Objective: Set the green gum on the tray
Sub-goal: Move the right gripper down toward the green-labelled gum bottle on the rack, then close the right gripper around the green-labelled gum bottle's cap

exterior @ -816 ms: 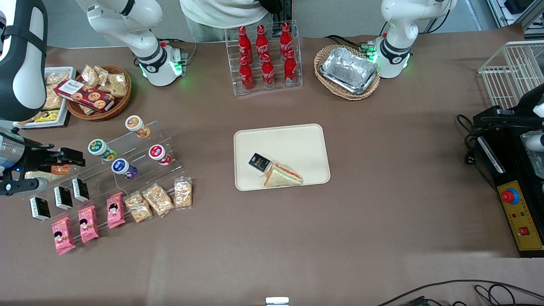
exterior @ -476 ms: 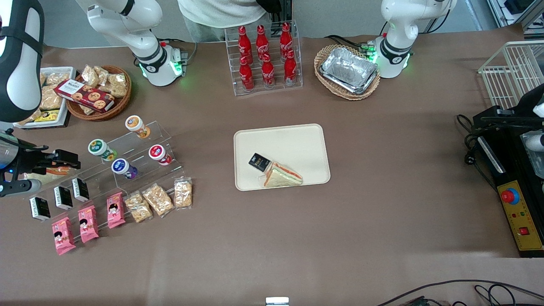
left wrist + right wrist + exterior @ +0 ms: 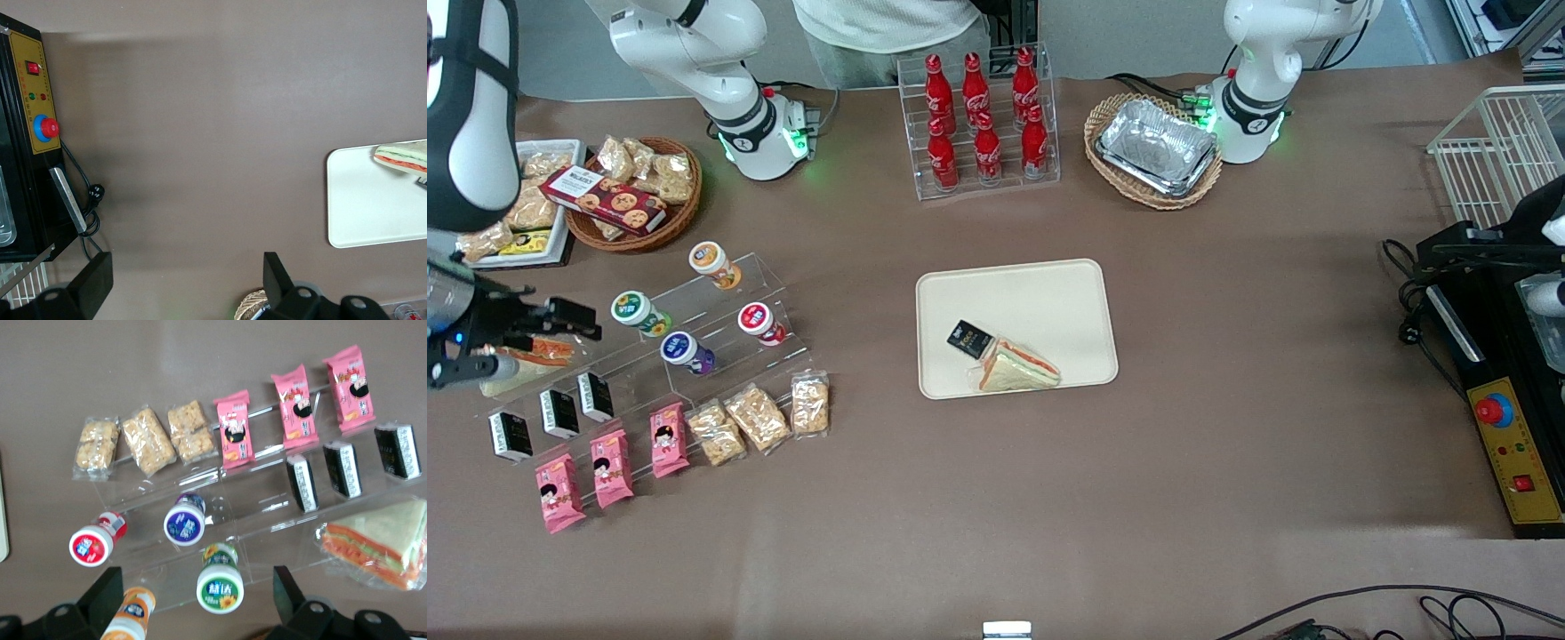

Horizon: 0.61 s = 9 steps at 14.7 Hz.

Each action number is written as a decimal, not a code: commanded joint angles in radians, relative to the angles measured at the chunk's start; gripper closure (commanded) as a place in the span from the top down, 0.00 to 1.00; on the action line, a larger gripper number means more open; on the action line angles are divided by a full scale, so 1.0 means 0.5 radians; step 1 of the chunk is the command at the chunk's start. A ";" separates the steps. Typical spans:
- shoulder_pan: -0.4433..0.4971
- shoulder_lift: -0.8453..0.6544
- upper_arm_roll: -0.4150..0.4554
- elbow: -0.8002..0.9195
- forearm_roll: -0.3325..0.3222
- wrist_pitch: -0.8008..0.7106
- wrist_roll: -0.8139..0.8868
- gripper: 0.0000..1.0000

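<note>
Hand (image 3: 193, 600) spread wide and empty above the green gum (image 3: 219, 587), fingertips in view, tray (image 3: 1040, 293) well apart

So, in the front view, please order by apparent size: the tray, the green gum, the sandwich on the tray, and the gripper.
1. Tray, clearly the largest.
2. Gripper, at the working arm's end beside the green gum; it is above the table, nearer the camera, so its rank is unsure.
3. Sandwich.
4. Green gum, the smallest.
</note>
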 commanded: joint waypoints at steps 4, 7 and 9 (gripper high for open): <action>-0.053 -0.506 -0.031 -0.657 -0.014 0.242 -0.021 1.00; -0.060 -0.515 -0.046 -0.694 -0.014 0.254 -0.018 1.00; -0.063 -0.494 -0.047 -0.715 -0.010 0.263 -0.012 1.00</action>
